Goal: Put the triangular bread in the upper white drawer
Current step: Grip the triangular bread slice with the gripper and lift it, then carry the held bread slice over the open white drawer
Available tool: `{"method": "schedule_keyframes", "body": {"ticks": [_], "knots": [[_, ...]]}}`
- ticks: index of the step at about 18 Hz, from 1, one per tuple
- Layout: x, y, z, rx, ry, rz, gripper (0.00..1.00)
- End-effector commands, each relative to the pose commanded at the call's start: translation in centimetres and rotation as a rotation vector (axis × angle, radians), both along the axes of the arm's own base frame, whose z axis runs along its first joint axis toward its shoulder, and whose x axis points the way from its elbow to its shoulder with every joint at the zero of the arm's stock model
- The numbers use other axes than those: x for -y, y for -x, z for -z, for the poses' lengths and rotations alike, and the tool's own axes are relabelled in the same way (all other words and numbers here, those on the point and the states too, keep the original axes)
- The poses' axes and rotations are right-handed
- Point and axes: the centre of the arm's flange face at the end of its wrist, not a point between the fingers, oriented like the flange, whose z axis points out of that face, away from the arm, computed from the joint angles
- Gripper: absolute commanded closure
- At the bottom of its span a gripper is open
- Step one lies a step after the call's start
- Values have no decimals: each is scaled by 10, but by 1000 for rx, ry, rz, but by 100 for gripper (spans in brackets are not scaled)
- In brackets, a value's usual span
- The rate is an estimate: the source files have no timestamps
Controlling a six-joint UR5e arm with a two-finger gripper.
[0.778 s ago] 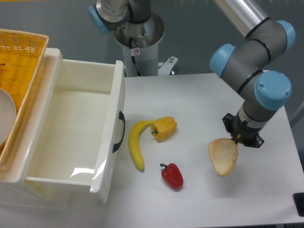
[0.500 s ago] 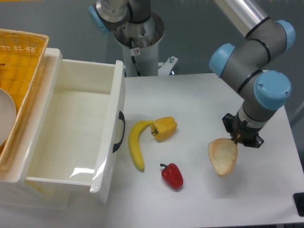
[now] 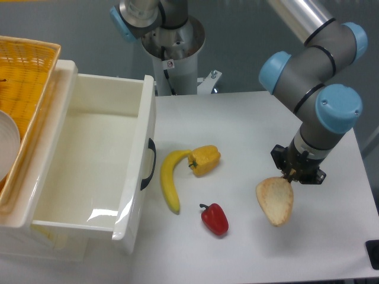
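The triangular bread (image 3: 275,201) is a flat tan slice with a darker crust edge. It hangs tilted from my gripper (image 3: 291,176), which is shut on its upper edge, above the table at the right. The upper white drawer (image 3: 89,165) stands pulled open at the left, with a black curved handle (image 3: 149,164) on its front. Its inside shows nothing in it. The bread is well to the right of the drawer.
A banana (image 3: 170,179), a yellow bell pepper (image 3: 204,159) and a red bell pepper (image 3: 215,218) lie on the table between drawer and bread. A yellow wicker basket (image 3: 23,77) holding a white dish (image 3: 7,148) sits at the far left. The robot base (image 3: 172,47) stands behind.
My gripper has shifted slightly left and down with the bread still held. Nothing else moved.
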Motion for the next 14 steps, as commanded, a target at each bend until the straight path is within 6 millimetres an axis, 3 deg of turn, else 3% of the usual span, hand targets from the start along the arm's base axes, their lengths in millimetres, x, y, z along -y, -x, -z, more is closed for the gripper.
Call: {"method": "schedule_keyframes", "body": {"ticks": [9,14], "knots": [[-33,-74,-58,53,-111,-15,100],[-29,-99,-94,111,-175,-44,100]]}}
